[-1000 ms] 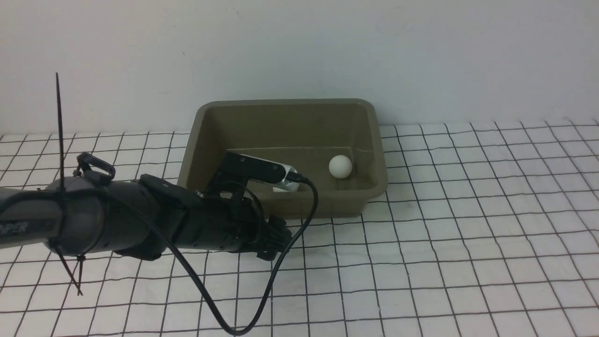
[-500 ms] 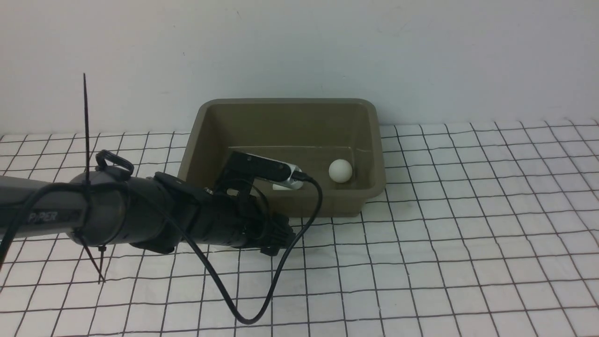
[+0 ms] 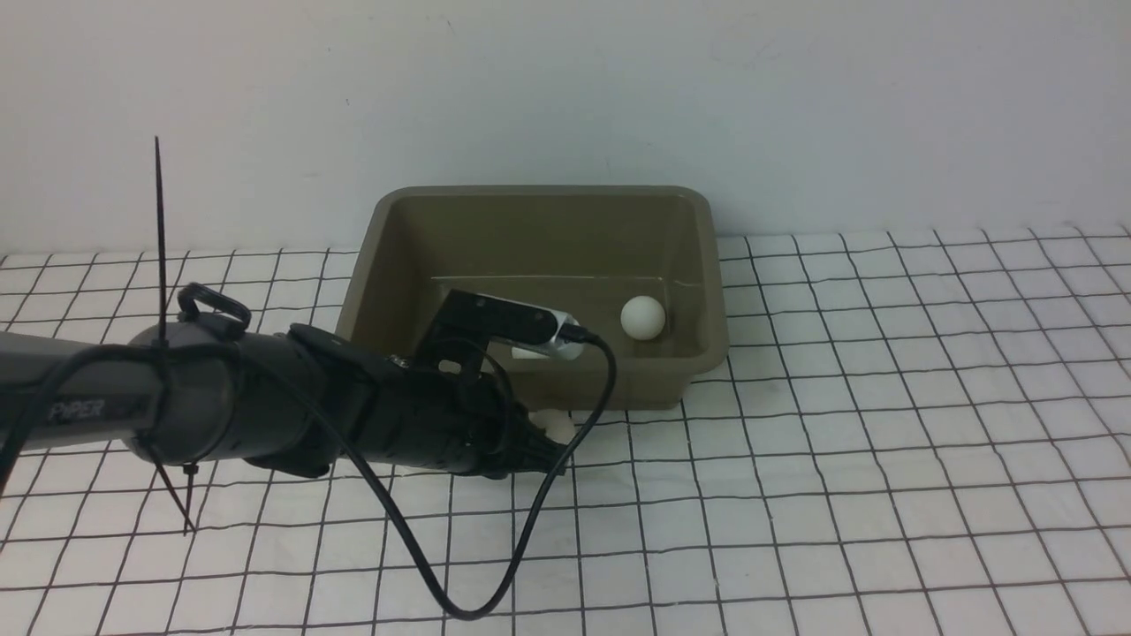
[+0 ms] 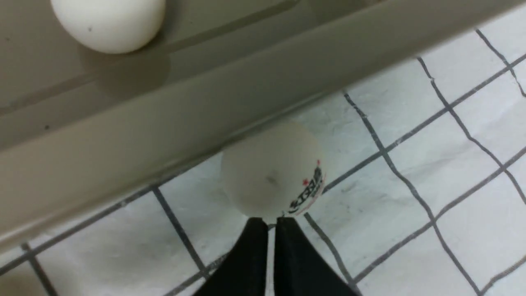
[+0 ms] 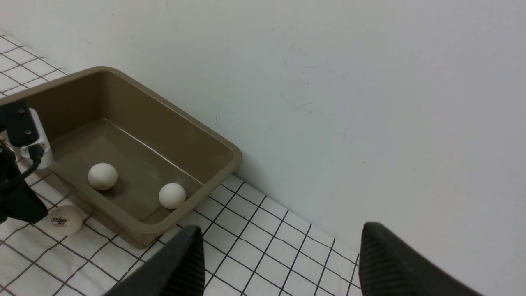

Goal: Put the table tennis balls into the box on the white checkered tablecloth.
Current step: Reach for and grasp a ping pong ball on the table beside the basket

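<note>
The olive-grey box [image 3: 398,238] stands on the white checkered tablecloth [image 3: 839,442] by the back wall. Two table tennis balls lie in it; the right wrist view shows two balls inside [image 5: 102,176] [image 5: 171,195]. A printed ball [image 4: 273,170] lies on the cloth against the box's front wall [image 4: 164,123]; it also shows in the front view [image 3: 559,427]. My left gripper [image 4: 269,224] is shut and empty, its tips touching that ball. My right gripper [image 5: 281,238] is open and empty, off to the box's right, out of the front view.
The left arm [image 3: 265,406] lies low across the cloth's left part, with a black cable [image 3: 477,574] looping toward the front. A plain white wall [image 3: 795,106] stands right behind the box.
My left arm has moved right and a little lower. The printed ball now shows at its fingertips by the box's front wall.
</note>
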You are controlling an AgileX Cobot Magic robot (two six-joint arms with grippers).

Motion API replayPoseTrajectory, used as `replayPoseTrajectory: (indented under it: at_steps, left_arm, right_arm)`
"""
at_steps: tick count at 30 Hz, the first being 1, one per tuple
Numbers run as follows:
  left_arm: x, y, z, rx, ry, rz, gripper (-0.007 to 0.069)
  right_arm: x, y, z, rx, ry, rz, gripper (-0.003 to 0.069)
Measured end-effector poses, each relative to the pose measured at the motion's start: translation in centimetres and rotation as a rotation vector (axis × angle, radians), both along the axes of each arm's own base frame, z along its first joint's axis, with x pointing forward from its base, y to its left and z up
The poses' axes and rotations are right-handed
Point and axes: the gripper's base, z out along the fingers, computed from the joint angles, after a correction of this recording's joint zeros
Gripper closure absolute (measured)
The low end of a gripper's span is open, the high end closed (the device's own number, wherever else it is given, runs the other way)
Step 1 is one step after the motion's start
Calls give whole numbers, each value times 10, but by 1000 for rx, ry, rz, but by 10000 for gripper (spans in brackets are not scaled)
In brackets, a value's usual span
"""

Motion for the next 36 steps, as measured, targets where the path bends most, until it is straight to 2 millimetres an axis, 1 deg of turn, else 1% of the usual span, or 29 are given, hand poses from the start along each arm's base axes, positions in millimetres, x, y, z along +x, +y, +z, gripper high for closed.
replayPoseTrajectory:
  at_steps: [3,6,7,10,11,13,17,25,31,36]
  left_arm:
    - [-3,-3,0,-27,21,-38,502]
    - [-5,-6,1,-52,42,-57,326]
    - [-6,-6,1,-63,51,-48,244]
    - [-6,-6,1,-86,71,-18,104]
    - [-5,-7,1,-95,78,-5,76]
    - [-5,-7,1,-105,86,9,57]
    - [-5,-7,2,-123,99,31,53]
    - [-3,-5,2,-125,94,83,92]
    - [1,-1,1,-97,70,126,99]
    - [-1,-8,2,-75,48,124,104]
  right_arm:
    - [0,0,0,-2,-3,1,197]
    - [0,0,0,-2,-3,1,197]
    - [0,0,0,-3,-3,1,197]
    - [0,0,0,-6,-4,2,197]
    - [0,0,0,-8,-5,2,197]
    - [0,0,0,-8,-5,2,197]
    - [0,0,0,-8,-5,2,197]
    - [1,0,1,-16,-24,5,197]
    - [1,0,3,-16,-38,5,197]
    - [1,0,3,-16,-43,4,197]
